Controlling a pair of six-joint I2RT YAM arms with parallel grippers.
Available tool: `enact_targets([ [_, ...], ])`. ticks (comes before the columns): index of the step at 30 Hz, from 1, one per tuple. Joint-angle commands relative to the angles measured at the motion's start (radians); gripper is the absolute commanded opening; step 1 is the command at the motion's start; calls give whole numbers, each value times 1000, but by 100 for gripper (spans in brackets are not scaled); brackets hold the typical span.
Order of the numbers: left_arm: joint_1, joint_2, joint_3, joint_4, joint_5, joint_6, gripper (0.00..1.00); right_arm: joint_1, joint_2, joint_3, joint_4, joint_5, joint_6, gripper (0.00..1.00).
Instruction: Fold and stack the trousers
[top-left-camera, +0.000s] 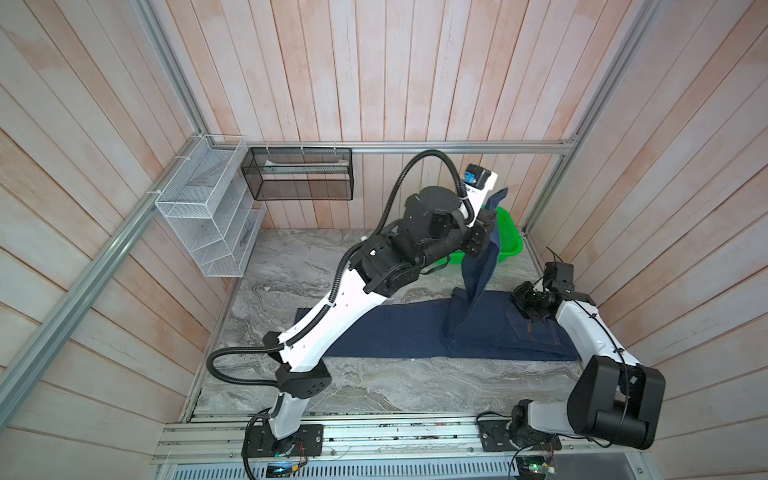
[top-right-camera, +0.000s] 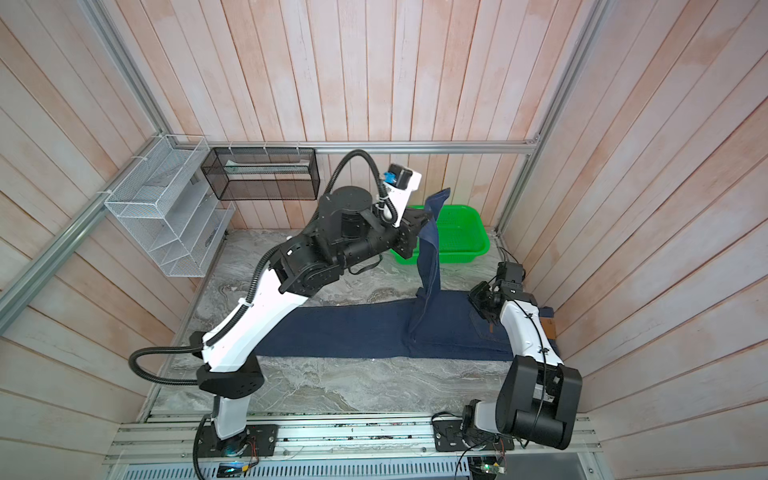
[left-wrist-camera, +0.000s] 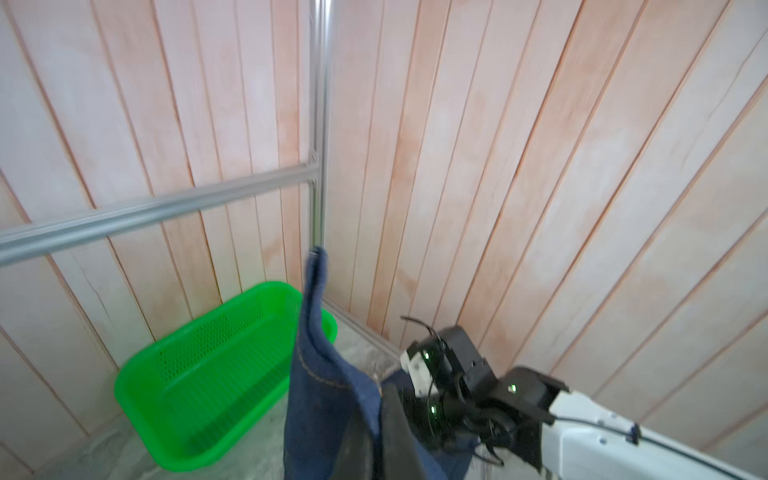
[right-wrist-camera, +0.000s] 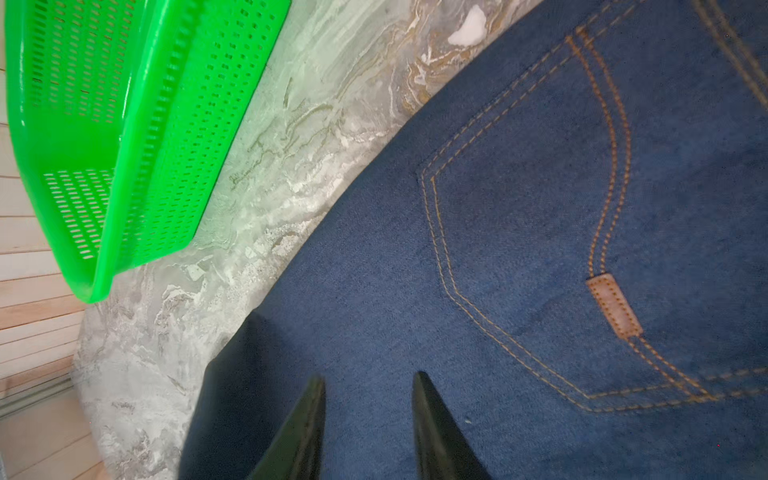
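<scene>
- Holding one leg end of the trousers (top-left-camera: 395, 336) high in the left gripper (top-left-camera: 489, 222) — shut tight on the denim, shown in the left wrist view as dark fingers (left-wrist-camera: 357, 440) pinching the cloth.
- Raised in front of the green basket (top-left-camera: 510, 239) in both top views, with the hem (left-wrist-camera: 318, 266) standing up past the gripper and the rest of that leg draping down to the flat cloth below.
- Spread flat otherwise on the marble-patterned bench (top-left-camera: 374, 390): a long dark strip on the side of the basket toward the arm bases, waist end nearer the basket, far leg end well apart from it.
- Kept clear of the basket itself, with a band of bare bench between basket wall and denim edge in the right wrist view.
- Poised over the seat of the trousers with the right gripper (right-wrist-camera: 370, 376) — partly open, nothing caught between the fingers, only denim beneath.
- Cannot tell whether those fingertips touch the cloth or hang just above it.
- Set near a back pocket (right-wrist-camera: 519, 216) outlined in tan double stitching, with a small brown tab (right-wrist-camera: 614, 305) sewn on its seam.
- Placed over the stretch of the trousers nearest the basket, just beside the spot where the lifted leg rises.
</scene>
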Motion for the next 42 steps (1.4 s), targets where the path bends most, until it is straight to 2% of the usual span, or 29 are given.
enact_targets([
  [1, 16, -216, -166, 296, -123, -40, 0, -8, 2, 49, -28, 2, 1, 37],
  [5, 54, -255, -214, 178, -210, -94, 0, -13, -10, 70, -43, 8, 7, 39],
  [7, 60, -283, -297, 145, -229, -134, 0, -12, -16, 73, -48, 10, 9, 39],
  [10, 60, -376, -504, 149, -314, -180, 0, -14, -23, 75, -64, 10, 17, 40],
  [11, 96, -416, -584, 151, -349, -199, 0, -13, -27, 72, -69, 8, 15, 40],
  [14, 128, -544, -802, 147, -411, -253, 0, -13, -36, 62, -74, 8, 15, 40],
  [20, 250, -761, -1188, 104, -412, -296, 0, -13, -37, 46, -69, 2, 9, 40],
  [23, 326, -859, -1328, 114, -394, -260, 0, -10, -36, 30, -62, -5, 15, 40],
  [26, 396, -937, -1406, 139, -338, -208, 0, -4, -32, 16, -61, -16, 16, 40],
  [30, 409, -1050, -1493, 251, -278, -81, 0, -1, -24, -7, -77, -18, 2, 40],
  [35, 409, -1160, -1595, 499, -87, 138, 0, -1, -31, -42, -63, -16, 3, 40],
  [37, 409, -1156, -1589, 537, -34, 174, 0, 0, -24, -43, -64, -21, 2, 40],
  [42, 409, -1124, -1563, 479, -94, 190, 0, 1, -30, -42, -63, -19, 2, 40],
])
